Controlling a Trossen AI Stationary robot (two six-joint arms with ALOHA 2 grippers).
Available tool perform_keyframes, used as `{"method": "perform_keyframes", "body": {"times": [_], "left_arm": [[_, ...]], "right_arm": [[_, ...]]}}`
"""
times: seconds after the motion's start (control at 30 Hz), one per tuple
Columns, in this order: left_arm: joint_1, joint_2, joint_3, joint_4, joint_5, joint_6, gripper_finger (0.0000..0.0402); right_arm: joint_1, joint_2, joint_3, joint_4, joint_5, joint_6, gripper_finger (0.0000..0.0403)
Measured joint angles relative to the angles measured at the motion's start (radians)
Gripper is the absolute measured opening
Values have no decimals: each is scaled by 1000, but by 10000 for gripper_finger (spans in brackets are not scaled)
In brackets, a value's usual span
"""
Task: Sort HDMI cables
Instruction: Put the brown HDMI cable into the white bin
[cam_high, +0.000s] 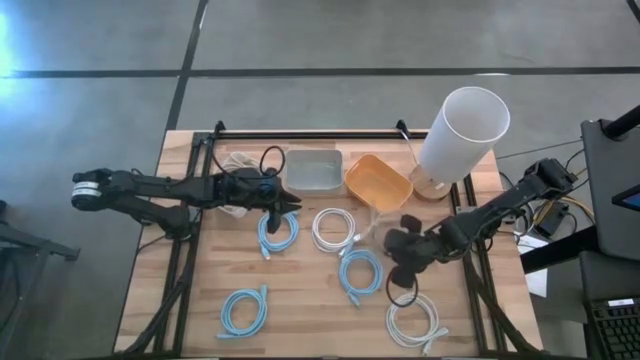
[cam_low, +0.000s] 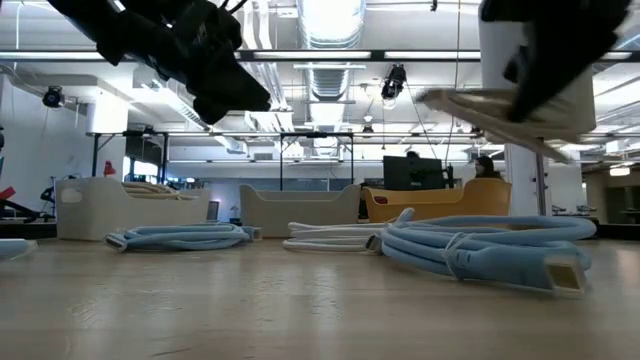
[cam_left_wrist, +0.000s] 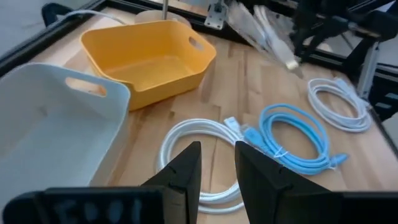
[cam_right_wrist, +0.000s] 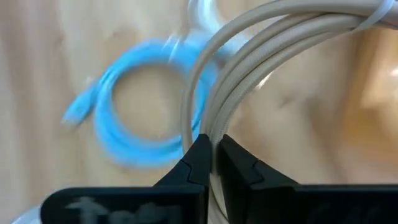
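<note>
My right gripper (cam_right_wrist: 213, 143) is shut on a beige HDMI cable coil (cam_right_wrist: 280, 25) and holds it above the table's middle right (cam_high: 378, 225), over a light blue coil (cam_right_wrist: 134, 118). My left gripper (cam_left_wrist: 217, 158) hovers open and empty near the grey bin (cam_high: 315, 168), above a light blue coil. Flat on the table lie three light blue coils (cam_high: 278, 232) (cam_high: 360, 272) (cam_high: 245, 308) and two white coils (cam_high: 335, 230) (cam_high: 415, 320). More cables rest in a white bin (cam_high: 238, 160) at the far left. My right gripper pinches the beige coil's bundled strands at one point of the loop (cam_right_wrist: 214, 124) between its two fingers, which lie across the strands. The coil is lifted clear of the table, and in the low view it sticks out sideways from the fingers (cam_low: 500, 105).
An orange bin (cam_high: 378, 180) stands right of the grey bin along the far edge. A tall white cylinder (cam_high: 460, 130) on a wooden base stands at the far right corner. Black rails run along the table's left and right sides. A light blue coil lies at the near left.
</note>
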Motion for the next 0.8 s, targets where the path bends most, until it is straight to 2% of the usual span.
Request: {"method": "perform_keyframes", "body": {"times": [0.13, 0.23, 0.37, 0.47, 0.6, 0.8], "left_arm": [[-19, 1, 0, 16, 19, -12, 99], [-41, 1, 0, 53, 21, -13, 99], [-67, 2, 0, 142, 21, -9, 99], [-85, 8, 0, 216, 20, -1, 99], [-99, 28, 0, 275, 20, -1, 99], [-104, 123, 0, 403, 19, -3, 99]], "right_arm": [[-9, 0, -15, 190, 274, -119, 13], [-31, 11, -47, 433, 405, -245, 13], [-73, 50, -91, 813, 401, -468, 13], [-98, 97, -103, 985, 390, -575, 13], [-130, 161, -97, 1074, 388, -624, 13], [-178, 261, -51, 1084, 388, -620, 13]]}}
